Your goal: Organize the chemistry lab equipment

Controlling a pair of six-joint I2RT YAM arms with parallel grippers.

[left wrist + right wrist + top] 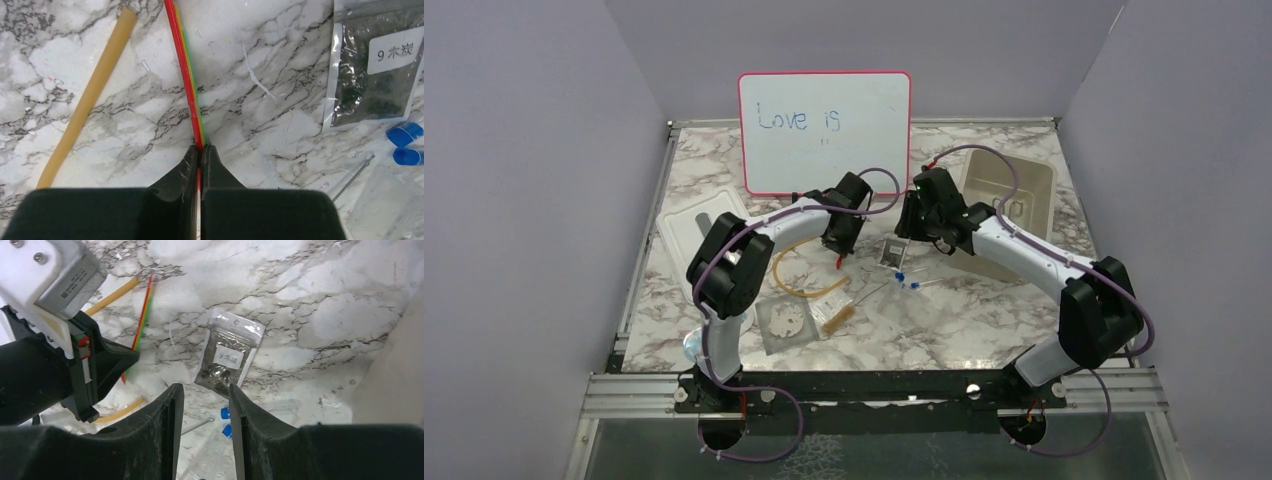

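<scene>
**Left gripper** [201,149] closed on a thin striped stick [186,75] (red, with green and yellow along one edge). The two black jaws are pressed nearly together, with the stick pinched partway along between them. The stick lies flat on the marble tabletop [280,160] and runs away from the fingertips; no lift is evident.

**Judged step:** the grasp of one loose item is made and the carry is not yet begun. The next move calls for a straight rise to clear the tabletop under a firm grip, since so slender a piece held partway along may pivot or slip. A carry would follow toward the beige bin [1009,190] at the far right, if that is the intended store.

**Around the stick:** just to its left, apart from it, lies a straight run of amber tubing [87,100]. Well apart on its right lies a clear packet [372,75] of dark granules with a white label. Just below that packet are two blue-capped pieces [406,142], side by side.

**Right gripper** [204,389] about half open and empty, poised over the same packet, which shows between its jaws. Its tips do not touch the tabletop.

**Overhead view:** both grippers meet near the table's middle, in front of the red-framed whiteboard [824,130]. Most loose items lie outside the bin, so the task is judged to be at an early stage.
</scene>
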